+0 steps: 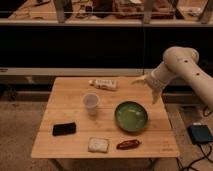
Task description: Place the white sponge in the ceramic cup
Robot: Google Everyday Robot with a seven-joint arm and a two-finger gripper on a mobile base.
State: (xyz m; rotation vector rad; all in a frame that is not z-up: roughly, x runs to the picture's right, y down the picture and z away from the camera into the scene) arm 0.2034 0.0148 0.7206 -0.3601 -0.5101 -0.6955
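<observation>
The white sponge lies flat near the front edge of the wooden table, left of a small reddish-brown item. The ceramic cup stands upright near the table's middle, behind the sponge. My gripper is at the end of the white arm, above the table's back right part, behind the green bowl. It is far from both the sponge and the cup and holds nothing that I can see.
A green round bowl sits right of the cup. A white tube-like bottle lies at the back. A black rectangular block lies front left. A reddish-brown item lies front right. A blue box sits on the floor at right.
</observation>
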